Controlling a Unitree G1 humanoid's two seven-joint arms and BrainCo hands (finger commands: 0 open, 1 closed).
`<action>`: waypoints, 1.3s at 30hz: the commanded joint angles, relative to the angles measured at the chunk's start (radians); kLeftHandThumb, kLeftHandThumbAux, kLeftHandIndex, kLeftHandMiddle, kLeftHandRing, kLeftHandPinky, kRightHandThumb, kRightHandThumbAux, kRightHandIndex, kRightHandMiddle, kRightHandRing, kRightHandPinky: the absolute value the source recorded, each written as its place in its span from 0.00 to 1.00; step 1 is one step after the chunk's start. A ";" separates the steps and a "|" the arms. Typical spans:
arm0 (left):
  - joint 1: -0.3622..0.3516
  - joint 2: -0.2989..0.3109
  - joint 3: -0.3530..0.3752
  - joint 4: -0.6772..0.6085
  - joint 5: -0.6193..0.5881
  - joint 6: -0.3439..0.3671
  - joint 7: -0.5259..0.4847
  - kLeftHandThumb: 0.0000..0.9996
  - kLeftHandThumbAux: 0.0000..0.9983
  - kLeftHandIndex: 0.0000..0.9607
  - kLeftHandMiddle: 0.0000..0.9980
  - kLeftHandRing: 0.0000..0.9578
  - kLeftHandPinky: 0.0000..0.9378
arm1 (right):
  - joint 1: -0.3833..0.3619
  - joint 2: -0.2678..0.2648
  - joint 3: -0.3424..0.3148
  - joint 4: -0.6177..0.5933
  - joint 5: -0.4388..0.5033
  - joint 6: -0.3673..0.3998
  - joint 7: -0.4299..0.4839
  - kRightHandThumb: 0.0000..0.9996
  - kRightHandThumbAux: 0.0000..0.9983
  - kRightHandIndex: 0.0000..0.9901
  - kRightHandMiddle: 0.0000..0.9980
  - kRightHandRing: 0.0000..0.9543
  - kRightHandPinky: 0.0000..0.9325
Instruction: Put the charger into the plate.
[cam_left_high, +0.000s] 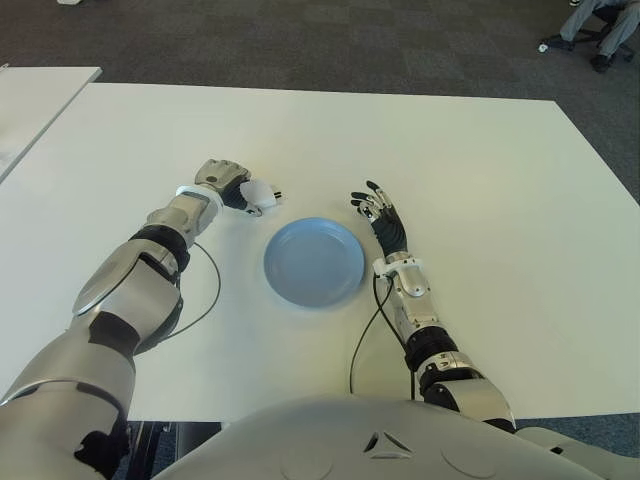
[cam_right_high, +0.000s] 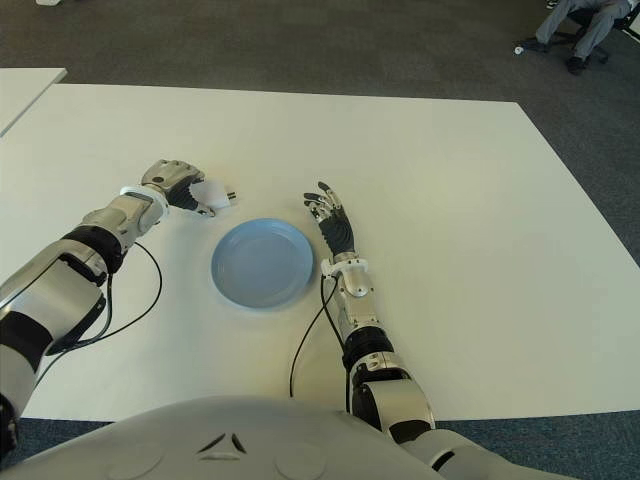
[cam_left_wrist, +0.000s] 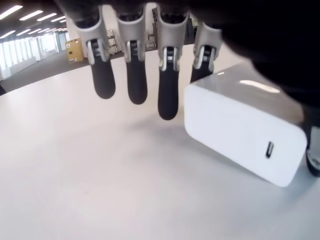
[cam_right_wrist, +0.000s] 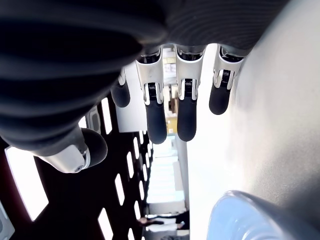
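While my left robot hand closes its fingers around the white charger just left of the blue plate, its prongs point toward the plate, ready to carry across. Right robot hand shows beside the plate's right edge over the table, fingers spread and empty, clear of the drop.

Bare white table lay between the charger-holding left hand and the blue plate, only the right hand standing beside its far rim.
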 joint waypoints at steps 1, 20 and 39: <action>0.028 -0.019 0.015 -0.025 -0.011 -0.007 0.009 0.75 0.70 0.46 0.86 0.90 0.92 | 0.028 0.031 -0.002 0.043 0.004 0.026 -0.004 0.00 0.51 0.10 0.29 0.26 0.20; 0.096 0.052 0.198 -0.382 -0.134 -0.042 -0.036 0.75 0.70 0.46 0.86 0.90 0.88 | 0.010 0.031 -0.007 0.068 0.006 0.018 -0.011 0.00 0.51 0.10 0.29 0.27 0.19; 0.257 0.110 0.332 -0.887 -0.184 -0.044 -0.217 0.75 0.70 0.46 0.86 0.89 0.87 | 0.000 0.032 -0.014 0.093 0.006 -0.001 -0.017 0.00 0.50 0.09 0.24 0.22 0.17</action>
